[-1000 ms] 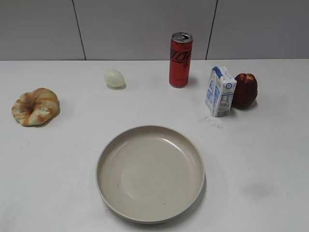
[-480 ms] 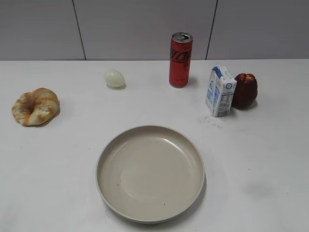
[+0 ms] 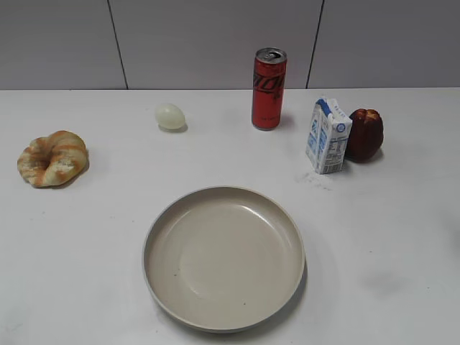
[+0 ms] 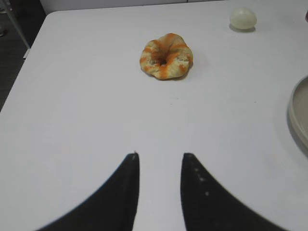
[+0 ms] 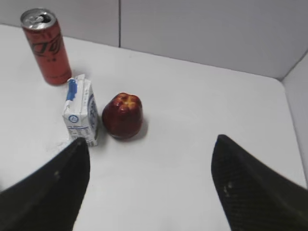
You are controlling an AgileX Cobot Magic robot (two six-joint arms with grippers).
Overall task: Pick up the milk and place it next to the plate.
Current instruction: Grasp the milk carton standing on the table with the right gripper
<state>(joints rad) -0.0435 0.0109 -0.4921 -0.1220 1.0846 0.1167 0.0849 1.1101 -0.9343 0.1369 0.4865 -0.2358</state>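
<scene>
- As you scan the exterior view, the white tabletop (image 3: pixel 86 237) carries everything; neither arm shows in that view.
- Your plate (image 3: pixel 223 256) sits front and centre, beige, shallow, nothing in it. Its rim also clips the right edge of the left wrist view.
- Right gripper (image 5: pixel 150 185): your right wrist view shows the jaws spread wide, holding nothing, above bare tabletop in front of the milk and apple.
- Left gripper (image 4: pixel 160 166): jaws parted by a narrow gap with nothing between them, well short of the pastry.
- Pastry ring (image 3: pixel 52 158), orange-streaked, lies far left, well apart from the plate.
- Red soda can (image 3: pixel 269 88) stands upright at the back, near the wall.
- Milk (image 3: pixel 328 136) stands upright behind and to the right of the plate, well clear of its rim, gabled top up, untouched by either gripper.
- Dark red apple (image 3: pixel 364 134) sits just beside the milk on its right; you cannot tell if they touch.
- Pale egg (image 3: pixel 170 116) lies left of the can.
</scene>
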